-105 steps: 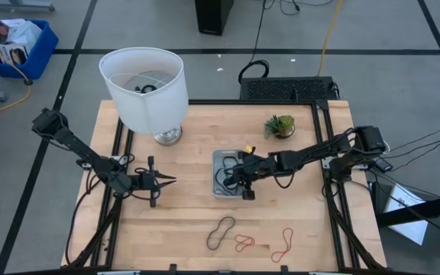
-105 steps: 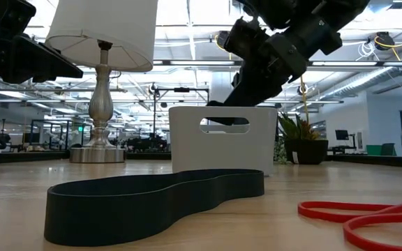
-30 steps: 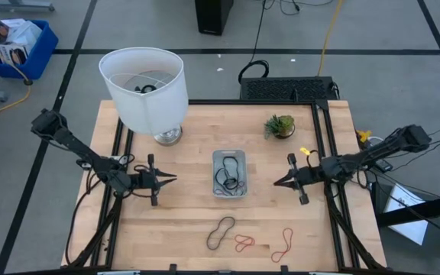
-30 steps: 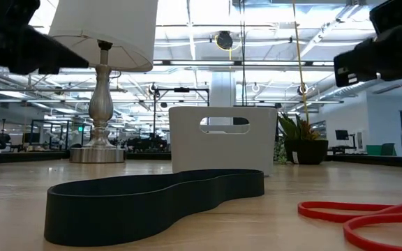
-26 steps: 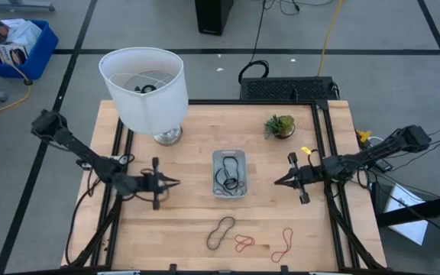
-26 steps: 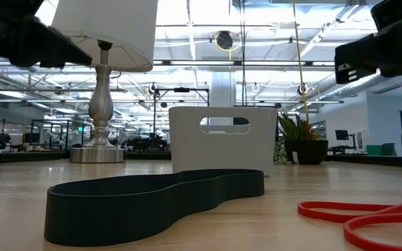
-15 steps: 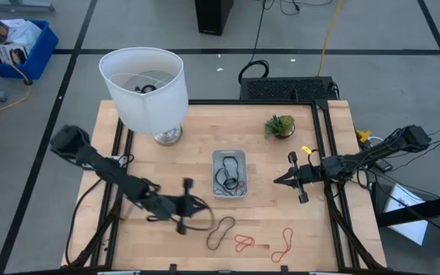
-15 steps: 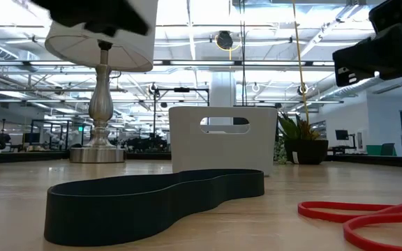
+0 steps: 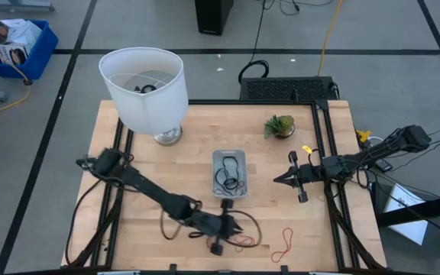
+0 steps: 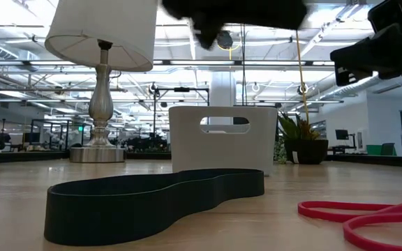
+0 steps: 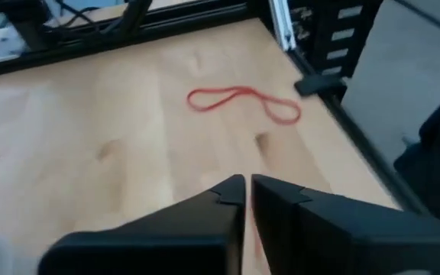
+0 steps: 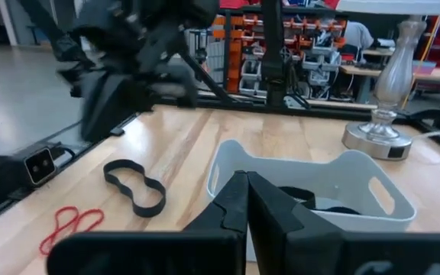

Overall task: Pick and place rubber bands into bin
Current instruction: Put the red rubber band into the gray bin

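The pale grey bin (image 9: 229,173) stands mid-table with dark rubber bands in it; it also shows in the low view (image 10: 222,139) and the right wrist view (image 12: 312,191). A black band (image 10: 152,202) lies flat near the front edge, also seen in the right wrist view (image 12: 136,186). Two red bands (image 9: 243,243) (image 9: 283,244) lie to its right. My left gripper (image 9: 237,227) is shut and hovers above the black band, covering most of it in the high view; its wrist view (image 11: 247,191) shows a red band (image 11: 243,101) ahead. My right gripper (image 9: 276,181) is shut, right of the bin.
A white-shaded lamp (image 9: 145,88) stands at the far left of the table and a small potted plant (image 9: 279,126) at the back, just right of the middle. A blue crate (image 9: 17,46) sits on the floor beyond the table. Bare wood lies left of the bands.
My left gripper has swept quickly from the table's left middle toward the near edge and the right, ending above the black band by the red ones. The bands and the bin have stayed where they were.
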